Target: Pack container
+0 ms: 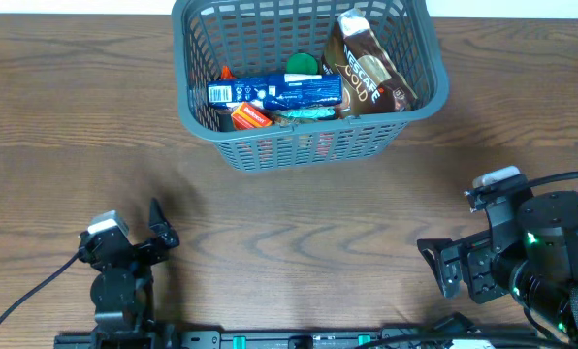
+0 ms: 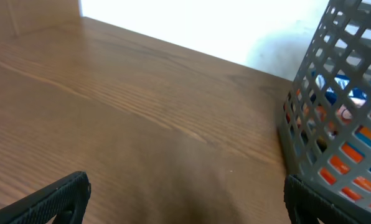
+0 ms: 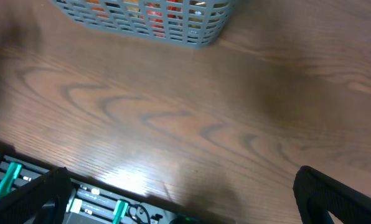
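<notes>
The container [image 1: 415, 109] is a large dark grey lattice basket at the back middle of the table. It holds a blue box [image 1: 274, 92], a brown coffee bag [image 1: 367, 68], an orange packet [image 1: 252, 117], a teal packet [image 1: 308, 113] and something green [image 1: 304, 64]. The basket also shows in the left wrist view [image 2: 297, 143] and the right wrist view [image 3: 192, 34]. My left gripper [image 1: 161, 233] is open and empty at the front left. My right gripper [image 1: 442, 267] is open and empty at the front right. Both are far from the basket.
The wooden table [image 1: 299, 233] runs between the arms and the basket. A rail with green parts [image 3: 79, 199] lies along the table's front edge. A white wall [image 2: 192, 25] stands behind the table.
</notes>
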